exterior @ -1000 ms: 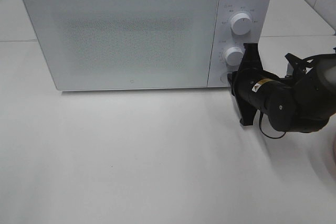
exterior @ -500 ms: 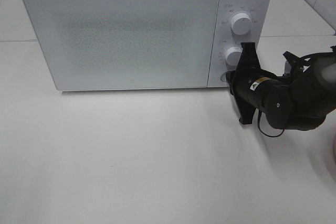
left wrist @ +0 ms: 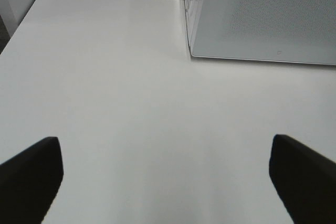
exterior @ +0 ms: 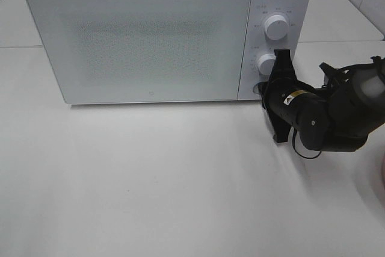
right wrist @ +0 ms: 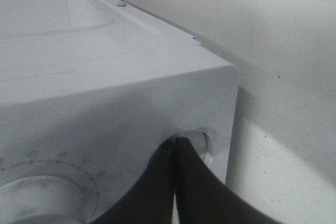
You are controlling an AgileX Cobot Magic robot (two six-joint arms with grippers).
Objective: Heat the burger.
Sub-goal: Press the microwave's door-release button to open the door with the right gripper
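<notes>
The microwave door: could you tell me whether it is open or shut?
Shut: the door lies flush with the control panel and no cavity shows.

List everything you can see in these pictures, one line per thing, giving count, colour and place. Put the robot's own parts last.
microwave: one, white, door shut, at the back of the table.
knobs: two, white, stacked on the microwave's right-hand panel: upper knob, lower knob.
button: one, white, round, at the panel's bottom corner below the knobs.
table: one, white, under everything.
pink sliver: one, at the high view's right edge; too little shows to name it.
burger: none in view.
right end effector: one, black, shut, tips at the button.
left end effector: one, black, open, over the table, nothing between its fingers.
</notes>
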